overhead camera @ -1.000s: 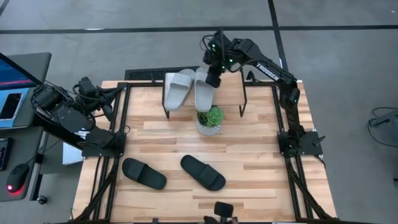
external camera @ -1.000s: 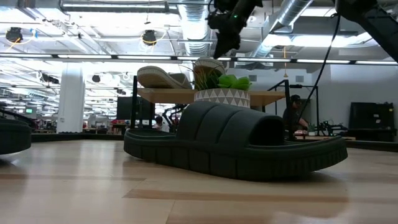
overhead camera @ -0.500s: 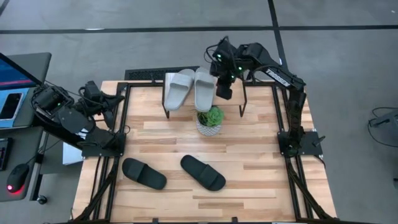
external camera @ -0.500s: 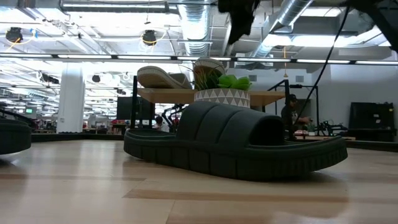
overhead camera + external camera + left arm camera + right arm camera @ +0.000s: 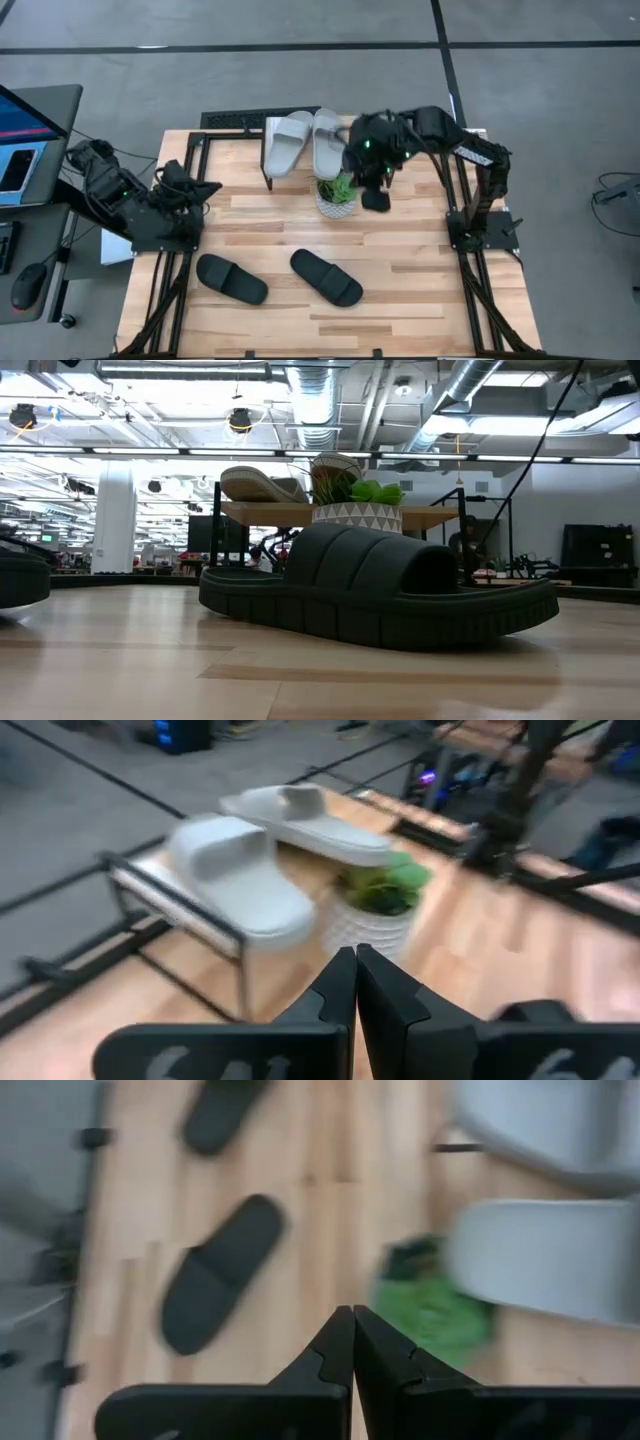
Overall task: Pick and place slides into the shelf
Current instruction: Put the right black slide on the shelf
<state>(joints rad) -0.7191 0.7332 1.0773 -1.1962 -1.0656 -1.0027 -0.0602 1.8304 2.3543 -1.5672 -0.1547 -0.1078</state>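
Note:
Two light grey slides [image 5: 288, 143] [image 5: 327, 140] lie side by side, soles down, on the shelf [image 5: 270, 513] at the table's far edge. Two black slides [image 5: 231, 278] [image 5: 326, 277] lie flat on the table near its near edge. My right gripper [image 5: 376, 198] hangs shut over the table just right of a potted plant, nearer than the shelf, and holds nothing; its wrist view shows the fingers [image 5: 352, 1312] closed together. My left gripper [image 5: 205, 187] is shut at the table's left edge, pointing toward the shelf, with its fingers [image 5: 355, 952] touching each other.
A small potted plant [image 5: 338, 195] in a white patterned pot stands on the table just in front of the shelf, between its thin black legs [image 5: 391, 165]. Black frame rails run along the table's left and right sides. Bare wood lies between the plant and the black slides.
My right gripper has drawn back from the right grey slide on the shelf, moving toward the near edge and slightly right, and has left the low view upward. Both grey slides stay on the shelf. My left gripper has swung toward the table's middle and near side.

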